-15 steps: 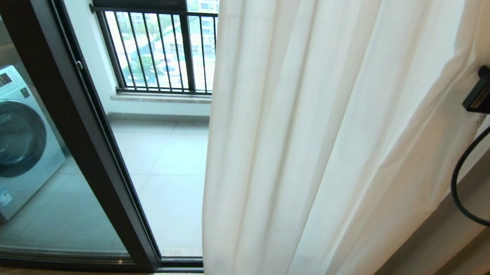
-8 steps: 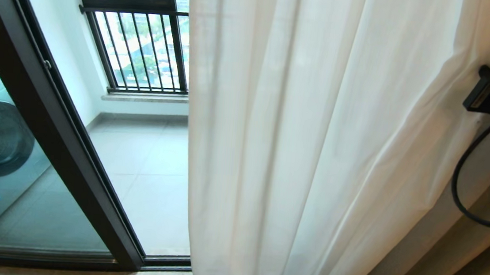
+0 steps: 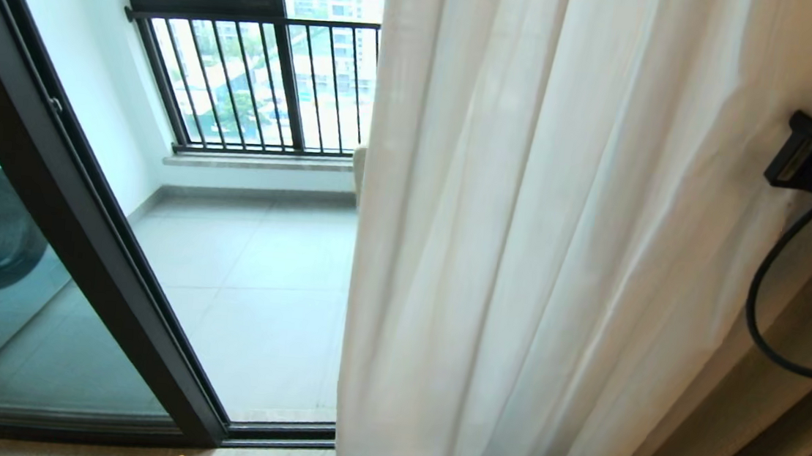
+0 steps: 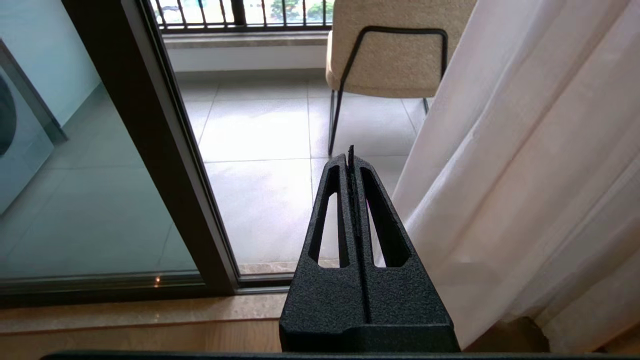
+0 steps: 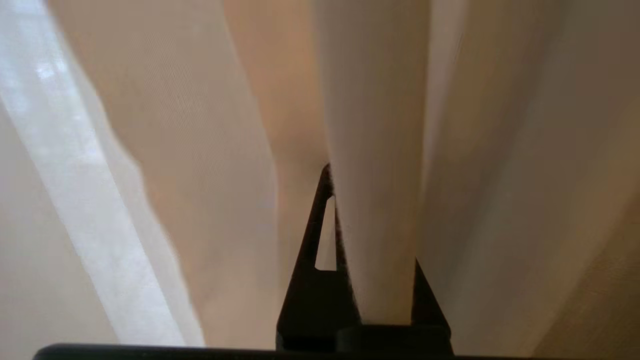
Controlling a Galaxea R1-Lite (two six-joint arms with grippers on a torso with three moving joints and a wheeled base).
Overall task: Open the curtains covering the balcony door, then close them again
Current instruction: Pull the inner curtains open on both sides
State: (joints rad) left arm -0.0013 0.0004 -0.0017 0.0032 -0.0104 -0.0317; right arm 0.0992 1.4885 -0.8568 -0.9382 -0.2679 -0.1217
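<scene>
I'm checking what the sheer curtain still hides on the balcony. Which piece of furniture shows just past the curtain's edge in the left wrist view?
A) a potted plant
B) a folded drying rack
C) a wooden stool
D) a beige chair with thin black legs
D: the left wrist view shows a beige chair with thin black legs standing on the balcony tiles, its right part hidden behind the curtain.
</scene>
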